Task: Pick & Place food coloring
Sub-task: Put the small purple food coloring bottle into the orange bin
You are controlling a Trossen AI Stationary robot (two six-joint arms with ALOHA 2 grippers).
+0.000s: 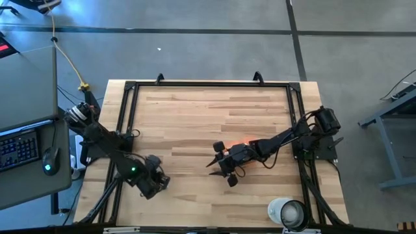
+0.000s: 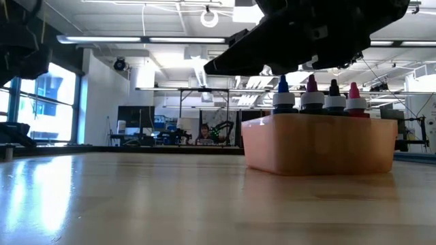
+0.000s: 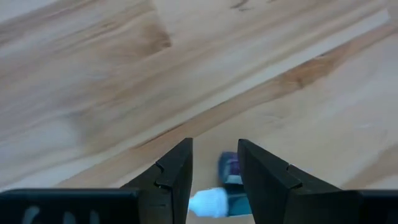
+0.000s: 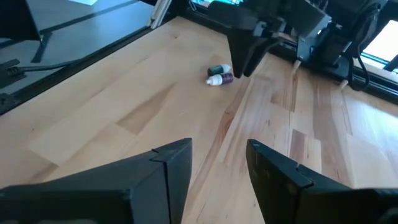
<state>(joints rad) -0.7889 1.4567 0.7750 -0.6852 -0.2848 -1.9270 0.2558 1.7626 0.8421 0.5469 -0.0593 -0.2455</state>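
- Here, one food coloring bottle [image 3: 219, 194] lies on its side on the wooden table [image 1: 195, 110], white cap out, seen in the gap just below the left gripper [image 3: 214, 171], whose fingers stand apart on either side of it.
- In the right wrist view that bottle [image 4: 219, 78] lies flat near the left gripper [image 4: 249, 53], and a darker thing lies touching it, perhaps a second bottle; I cannot tell.
- More bottles [image 2: 317, 95] stand upright in an orange tray [image 2: 320, 146], their blue, magenta, dark and pink caps poking above its rim.
- The right gripper [image 4: 217, 165] hangs over the tray near the table's middle, its fingers open and holding nothing.
- A white cup [image 1: 288, 212] sits well apart near the table's front edge.
- Judging the risk: the loose bottle is round and lying down, so fingers that close off-centre could roll or squirt it away, or nudge its neighbour.
- The right arm [image 1: 273, 143] hovers close above the upright bottles; a careless dip could knock them over.
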